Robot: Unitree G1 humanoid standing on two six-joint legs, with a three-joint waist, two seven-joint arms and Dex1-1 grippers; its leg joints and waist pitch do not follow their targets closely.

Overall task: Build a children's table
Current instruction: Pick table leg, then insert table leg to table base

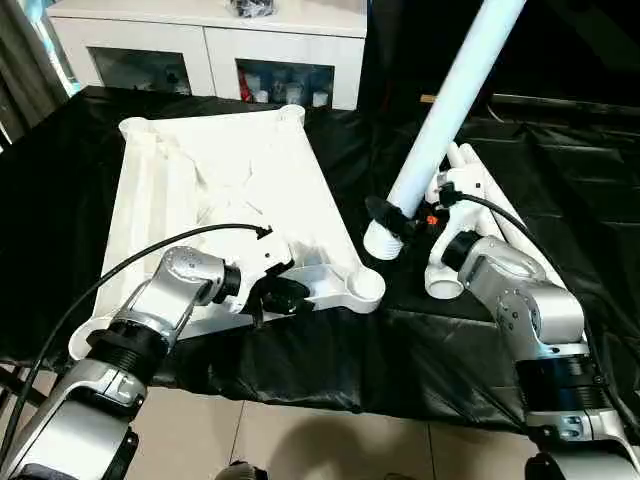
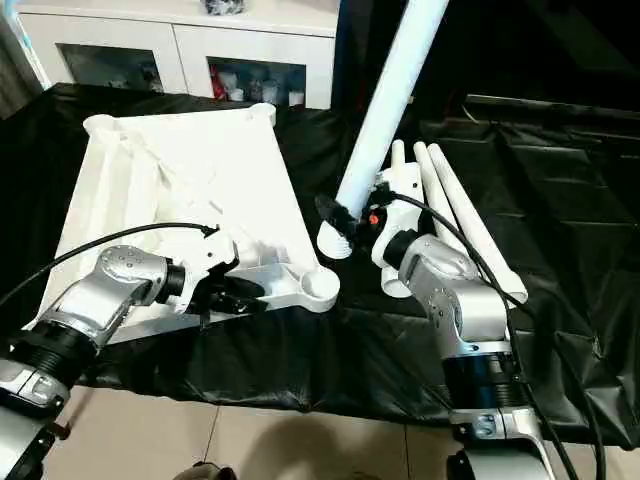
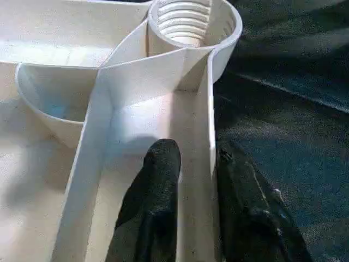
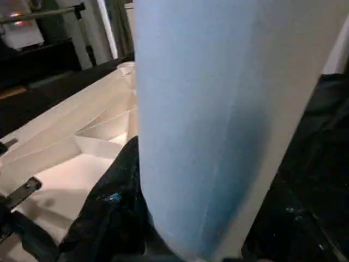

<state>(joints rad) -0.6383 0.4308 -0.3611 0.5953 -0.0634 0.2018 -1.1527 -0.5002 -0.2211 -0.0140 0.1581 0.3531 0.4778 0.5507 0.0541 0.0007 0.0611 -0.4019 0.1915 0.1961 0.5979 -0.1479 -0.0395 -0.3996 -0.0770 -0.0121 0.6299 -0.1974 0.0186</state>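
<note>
The white tabletop (image 1: 230,180) lies ribbed side up on the black cloth. My left gripper (image 1: 283,296) is at its near edge, just left of the near-right corner socket (image 1: 360,290). In the left wrist view its fingers (image 3: 158,180) straddle the rim wall (image 3: 210,136), one inside and one outside, with a gap left on the inner side; the threaded socket (image 3: 182,22) lies just ahead. My right gripper (image 1: 405,215) is shut on a long white leg (image 1: 450,90) that stands tilted, its threaded lower end (image 1: 383,242) just above the cloth right of that socket.
More white legs (image 2: 450,200) lie side by side on the cloth behind my right wrist. A white cabinet with glass doors (image 1: 210,50) stands behind the work surface. The black cloth (image 1: 300,370) ends at the near edge, with tiled floor below.
</note>
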